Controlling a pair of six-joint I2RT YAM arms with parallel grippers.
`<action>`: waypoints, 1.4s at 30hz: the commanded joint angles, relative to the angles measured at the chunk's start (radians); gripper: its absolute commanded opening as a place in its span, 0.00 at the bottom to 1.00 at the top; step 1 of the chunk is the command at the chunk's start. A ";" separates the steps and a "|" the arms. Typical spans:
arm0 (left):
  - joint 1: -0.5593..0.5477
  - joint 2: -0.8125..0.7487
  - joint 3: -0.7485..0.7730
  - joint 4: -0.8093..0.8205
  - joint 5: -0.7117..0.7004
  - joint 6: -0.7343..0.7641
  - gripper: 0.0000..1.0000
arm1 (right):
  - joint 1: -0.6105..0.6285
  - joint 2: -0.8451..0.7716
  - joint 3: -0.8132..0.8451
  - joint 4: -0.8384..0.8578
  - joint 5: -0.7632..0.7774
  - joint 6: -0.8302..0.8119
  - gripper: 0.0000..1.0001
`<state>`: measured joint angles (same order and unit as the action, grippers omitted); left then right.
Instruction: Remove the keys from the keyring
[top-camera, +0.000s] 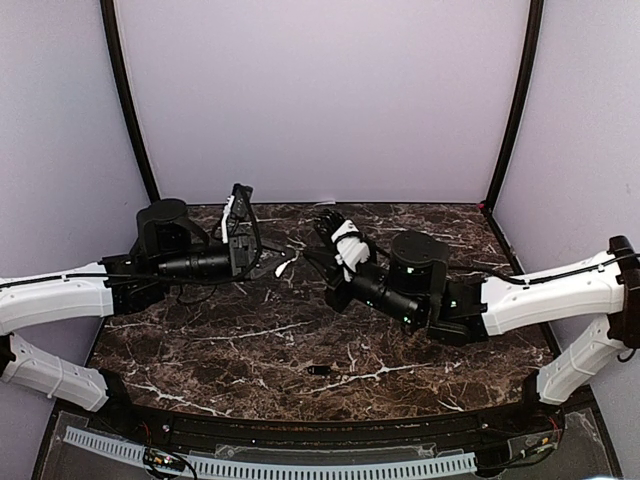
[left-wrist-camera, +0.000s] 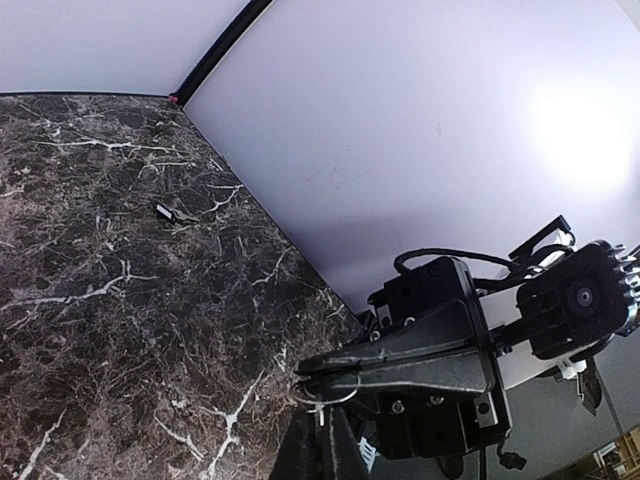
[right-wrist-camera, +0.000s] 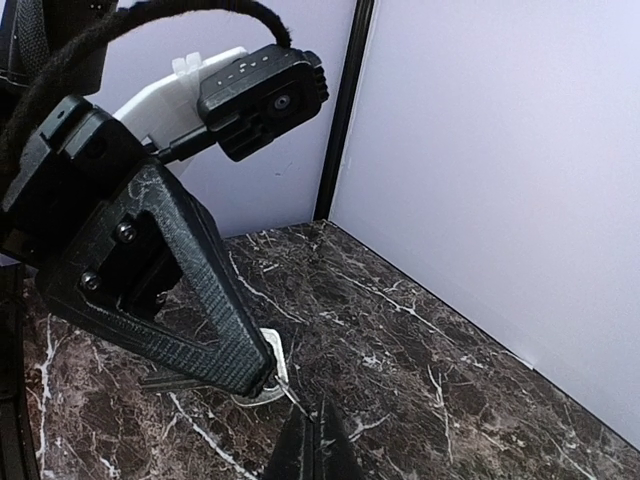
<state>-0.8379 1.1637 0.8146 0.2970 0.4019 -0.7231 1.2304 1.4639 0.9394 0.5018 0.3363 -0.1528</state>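
Right claw (right-wrist-camera: 316, 432) closed tight, keyring (right-wrist-camera: 258, 397) at tip of left claw (right-wrist-camera: 264, 374), marble table (right-wrist-camera: 430, 380)

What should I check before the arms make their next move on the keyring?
1. Left gripper shut, tip at the keyring: ok.
2. Right gripper shut, fingers together: ok.
3. Right gripper actually pinching a key or the keyring: cannot tell, the contact is hidden.
4. Both gripper tips meeting at one spot over the table: ok.
5. One loose key lying on the table, apart from both arms: ok.
6. Keys still on the keyring: cannot tell, too small to make out.
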 joint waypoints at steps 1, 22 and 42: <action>-0.003 -0.031 -0.057 0.136 0.009 -0.071 0.00 | 0.002 -0.033 -0.039 0.208 -0.048 0.064 0.00; 0.010 -0.024 -0.088 0.256 0.099 -0.113 0.00 | -0.160 -0.093 -0.184 0.476 -0.461 0.315 0.00; 0.020 -0.009 -0.049 0.187 0.089 -0.097 0.00 | -0.074 -0.058 -0.021 -0.022 -0.395 0.187 0.43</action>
<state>-0.8223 1.1610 0.7326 0.4782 0.4919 -0.8299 1.1351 1.3651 0.8680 0.5518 -0.1383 0.0673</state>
